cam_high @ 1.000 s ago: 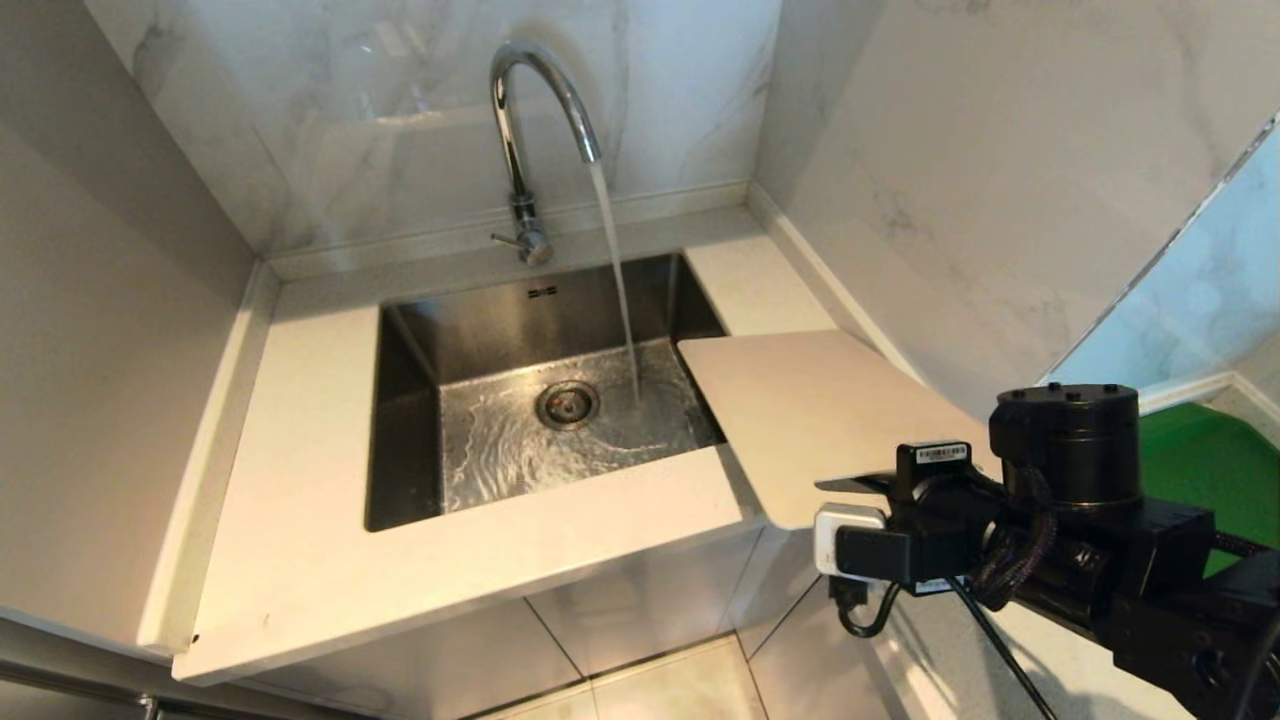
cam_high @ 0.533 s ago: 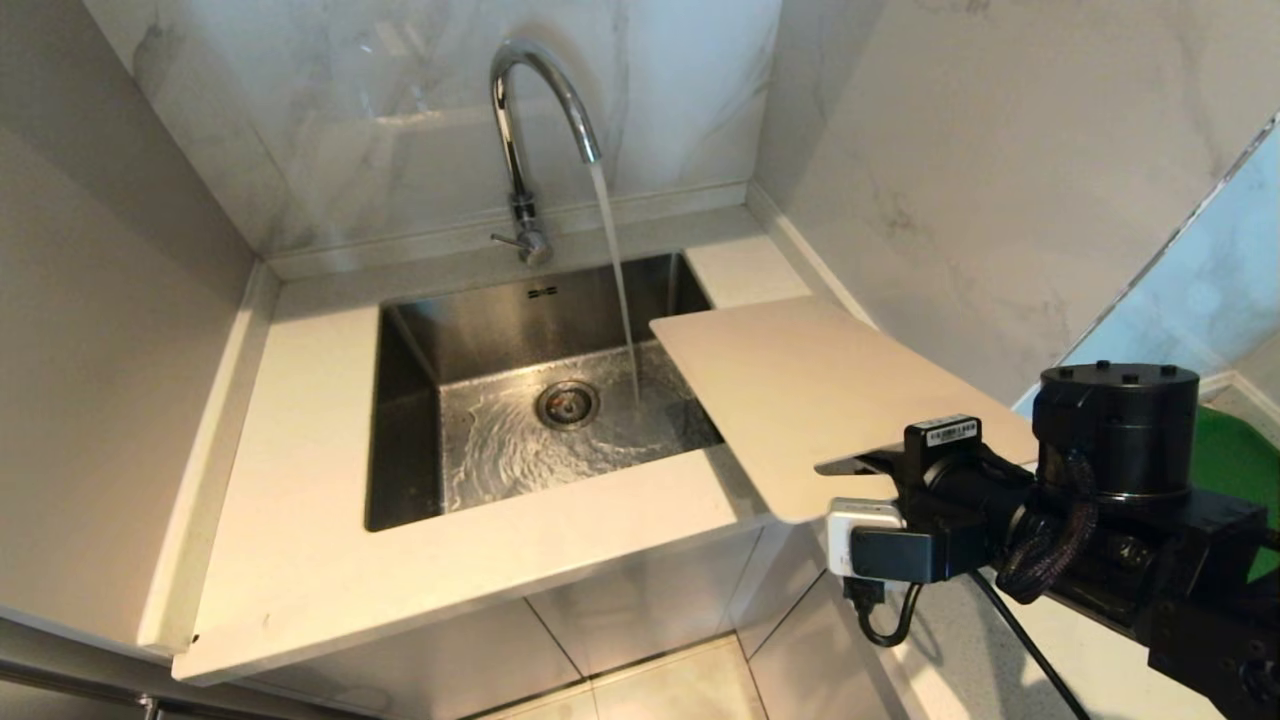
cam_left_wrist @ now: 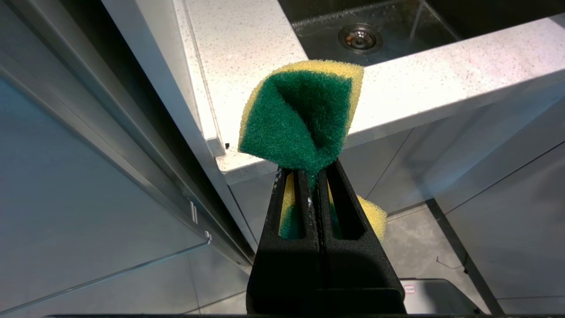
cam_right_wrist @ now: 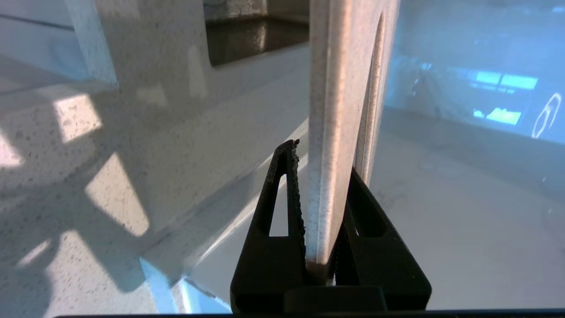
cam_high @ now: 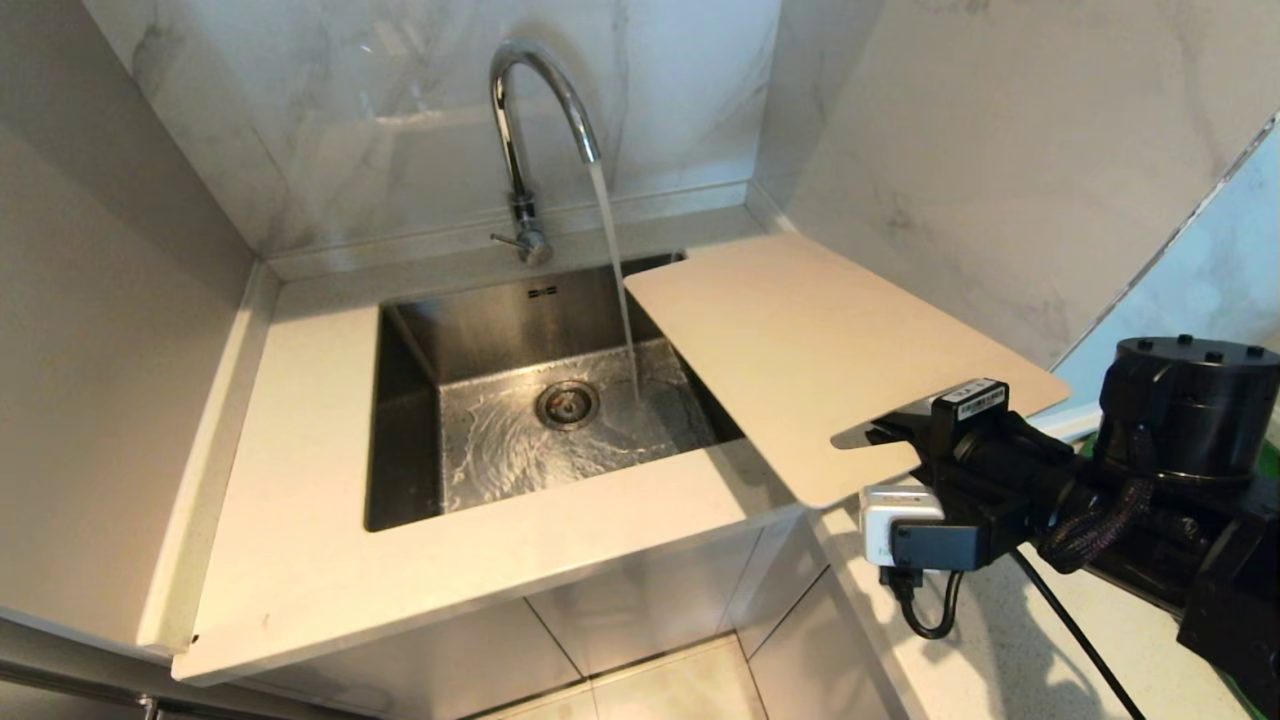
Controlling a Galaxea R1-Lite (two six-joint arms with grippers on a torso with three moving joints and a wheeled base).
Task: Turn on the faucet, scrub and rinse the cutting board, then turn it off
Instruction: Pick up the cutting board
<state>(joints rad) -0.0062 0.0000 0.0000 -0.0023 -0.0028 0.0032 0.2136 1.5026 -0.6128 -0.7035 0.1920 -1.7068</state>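
Note:
The chrome faucet [cam_high: 520, 130] is running, and a stream of water [cam_high: 622, 310] falls into the sink [cam_high: 400, 430]. The cream cutting board [cam_high: 800, 350] hangs tilted in the air over the sink's right side. Its far left corner is right beside the stream. My right gripper [cam_high: 890, 440] is shut on the board's near right edge. The right wrist view shows the board's [cam_right_wrist: 329, 88] edge pinched between the fingers of the right gripper [cam_right_wrist: 321, 163]. My left gripper [cam_left_wrist: 311, 170] is shut on a green-and-yellow sponge [cam_left_wrist: 300, 115], above counter level in front of the counter and outside the head view.
White counter [cam_high: 300, 480] surrounds the steel sink, whose drain [cam_high: 567, 403] sits in the middle. Marble walls close in at the back and right. A green surface edge [cam_high: 1270, 440] shows behind my right arm. Tiled floor [cam_high: 680, 690] lies below the counter front.
My right arm has lifted the cutting board and swung its far end up and toward the faucet, bringing its corner next to the stream. The water keeps running.

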